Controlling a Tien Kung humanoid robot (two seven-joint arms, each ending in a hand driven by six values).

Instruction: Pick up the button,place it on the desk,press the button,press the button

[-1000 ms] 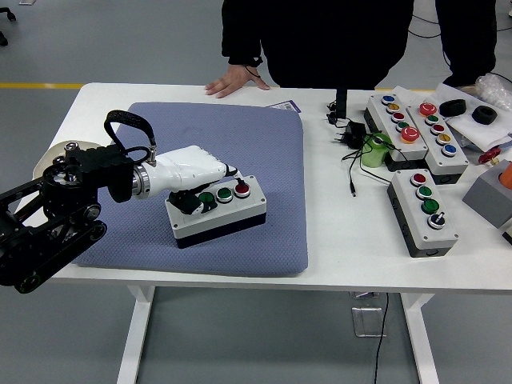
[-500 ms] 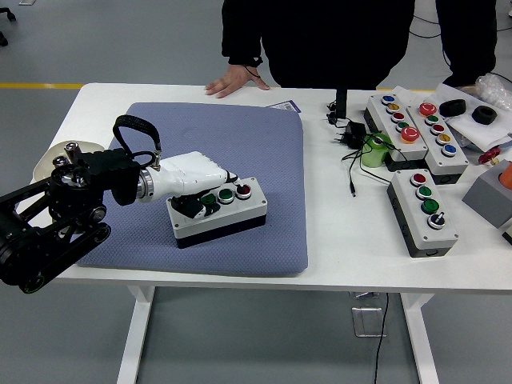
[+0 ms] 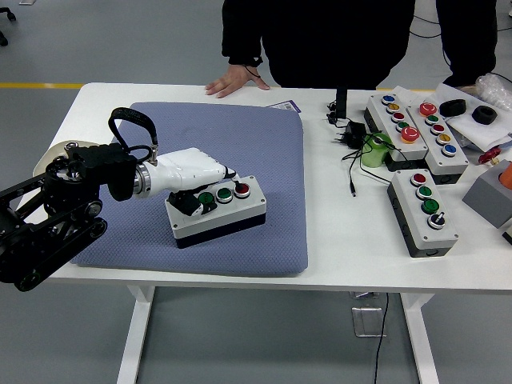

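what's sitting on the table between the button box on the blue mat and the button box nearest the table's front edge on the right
In the head view, between the button box on the mat and the front right button box: the blue mat, then bare white table. A black cable tip lies just behind.

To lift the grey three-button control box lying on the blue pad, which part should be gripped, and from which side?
Grip the grey three-button control box across its two long side walls, coming from above at its left end, where the left hand already is. The box lies flat and tilted on the blue pad; its walls look plain, and its top carries the buttons.
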